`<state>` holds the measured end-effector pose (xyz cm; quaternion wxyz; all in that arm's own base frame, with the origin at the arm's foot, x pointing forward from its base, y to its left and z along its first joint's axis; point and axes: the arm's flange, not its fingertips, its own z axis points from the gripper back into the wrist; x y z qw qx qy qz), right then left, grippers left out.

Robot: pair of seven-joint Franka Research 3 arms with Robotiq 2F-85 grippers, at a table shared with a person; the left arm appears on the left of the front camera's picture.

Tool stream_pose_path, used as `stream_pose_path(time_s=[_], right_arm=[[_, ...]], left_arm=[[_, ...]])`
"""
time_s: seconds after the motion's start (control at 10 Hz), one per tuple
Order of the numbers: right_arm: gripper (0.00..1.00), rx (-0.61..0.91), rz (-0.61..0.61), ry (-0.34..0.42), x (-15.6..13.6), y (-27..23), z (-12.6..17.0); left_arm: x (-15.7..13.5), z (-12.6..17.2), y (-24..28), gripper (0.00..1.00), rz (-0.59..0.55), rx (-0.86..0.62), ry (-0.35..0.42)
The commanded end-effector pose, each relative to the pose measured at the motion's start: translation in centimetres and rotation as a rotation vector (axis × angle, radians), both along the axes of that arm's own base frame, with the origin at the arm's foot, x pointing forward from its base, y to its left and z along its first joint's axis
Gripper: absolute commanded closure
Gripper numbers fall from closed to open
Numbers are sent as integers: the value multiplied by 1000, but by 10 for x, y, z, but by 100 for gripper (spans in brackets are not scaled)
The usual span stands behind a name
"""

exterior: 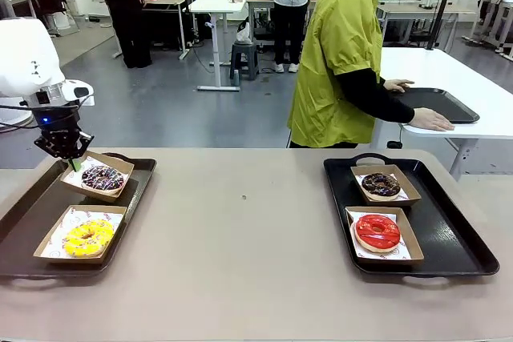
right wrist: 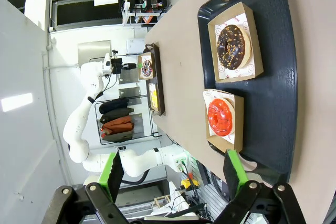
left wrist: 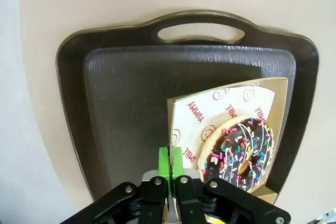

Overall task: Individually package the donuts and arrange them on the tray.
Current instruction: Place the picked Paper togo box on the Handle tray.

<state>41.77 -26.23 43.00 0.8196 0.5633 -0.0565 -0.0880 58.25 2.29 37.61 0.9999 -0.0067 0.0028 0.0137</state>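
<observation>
My left gripper (exterior: pixel 74 163) is shut on the left edge of a shallow cardboard box (exterior: pixel 120 165) at the back of the left black tray (exterior: pixel 24 222). In that box lies the dark donut with purple-white sprinkles (exterior: pixel 103 178). In the left wrist view the green pads (left wrist: pixel 177 162) pinch the box wall beside the sprinkled donut (left wrist: pixel 241 153). A boxed yellow donut (exterior: pixel 88 236) sits in front of it. The right tray (exterior: pixel 461 238) holds a boxed chocolate donut (exterior: pixel 381 185) and a boxed red donut (exterior: pixel 377 231). My right gripper (right wrist: pixel 175 170) hangs open off to the side of that tray.
A person in a yellow-green top (exterior: pixel 341 54) stands at the far side, turned away, both hands on another black tray (exterior: pixel 433 102) on a white table. The tan tabletop (exterior: pixel 240 230) lies bare between my two trays.
</observation>
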Motion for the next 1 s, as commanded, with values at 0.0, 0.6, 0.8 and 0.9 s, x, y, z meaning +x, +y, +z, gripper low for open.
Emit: stream_pose_path(time_s=[0.0, 0.6, 0.8, 0.9], right_arm=[[0, 0, 13, 2, 0, -2, 0], [0, 0, 13, 2, 0, -2, 0], [0, 0, 13, 2, 0, -2, 0], [0, 0, 13, 2, 0, -2, 0]], left_arm=[[14, 0, 8, 99, -22, -19, -6], [13, 0, 9, 0, -40, -2, -14], [11, 4, 10, 48, -36, -11, -13], [11, 7, 11, 0, -39, -17, -14]])
